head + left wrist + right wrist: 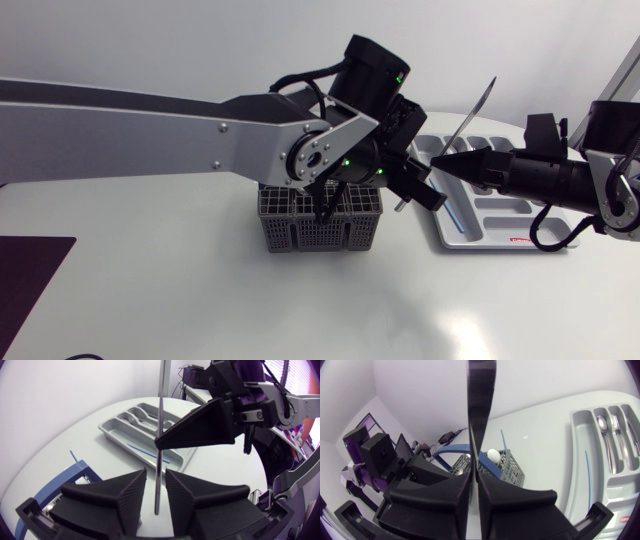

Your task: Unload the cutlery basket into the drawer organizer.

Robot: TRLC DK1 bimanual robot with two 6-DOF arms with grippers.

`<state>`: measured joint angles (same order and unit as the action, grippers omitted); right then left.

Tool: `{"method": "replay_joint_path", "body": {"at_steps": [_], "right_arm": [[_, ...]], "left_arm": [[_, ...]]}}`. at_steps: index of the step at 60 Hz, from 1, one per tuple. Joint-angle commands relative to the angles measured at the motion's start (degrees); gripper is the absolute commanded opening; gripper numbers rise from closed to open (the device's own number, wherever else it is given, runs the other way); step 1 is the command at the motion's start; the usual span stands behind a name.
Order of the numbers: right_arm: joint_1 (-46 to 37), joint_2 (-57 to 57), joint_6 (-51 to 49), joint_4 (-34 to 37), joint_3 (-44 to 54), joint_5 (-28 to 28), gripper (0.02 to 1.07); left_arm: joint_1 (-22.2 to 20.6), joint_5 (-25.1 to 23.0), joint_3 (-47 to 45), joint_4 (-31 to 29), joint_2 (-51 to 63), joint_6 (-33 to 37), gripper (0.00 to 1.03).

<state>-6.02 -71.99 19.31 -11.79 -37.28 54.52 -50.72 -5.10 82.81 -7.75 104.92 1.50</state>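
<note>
My right fingers [449, 163] clench the knife [476, 112]. My left fingers [425, 188] are released around its handle and should back away before I lower it to the organizer [465, 228] at 5 o'clock.

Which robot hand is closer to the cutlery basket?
Left. The left gripper hangs just above and beside the cutlery basket, open around the knife. The right gripper, shut on that knife, is farther off, at the edge of the drawer organizer.
</note>
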Motion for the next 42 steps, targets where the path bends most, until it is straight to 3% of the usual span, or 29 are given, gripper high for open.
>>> {"method": "replay_joint_path", "body": {"at_steps": [1, 10, 21, 37, 42], "right_arm": [[-1.1, 1.1, -1.5, 0.6, 0.9, -0.1, 0.13], [-3.8, 1.4, -5.6, 4.8, -0.3, -0.1, 0.13], [-9.0, 0.3, -15.3, 15.4, -5.6, 0.0, 0.13], [-18.1, -9.5, -31.3, 32.5, -20.0, -0.3, 0.13], [-19.6, -12.9, -36.0, 36.5, -24.4, -2.9, 0.13]], "left_arm": [[0.5, 0.0, -1.2, 0.2, -2.9, -0.2, 0.58], [1.1, 0.6, -1.5, -0.1, -4.8, 0.7, 0.74], [3.3, 1.8, -3.8, -0.2, -9.3, 1.9, 0.9], [6.8, 4.8, -9.3, 2.5, -15.8, 4.6, 0.91], [8.0, 5.4, -10.7, 3.4, -17.4, 5.4, 0.91]]}}
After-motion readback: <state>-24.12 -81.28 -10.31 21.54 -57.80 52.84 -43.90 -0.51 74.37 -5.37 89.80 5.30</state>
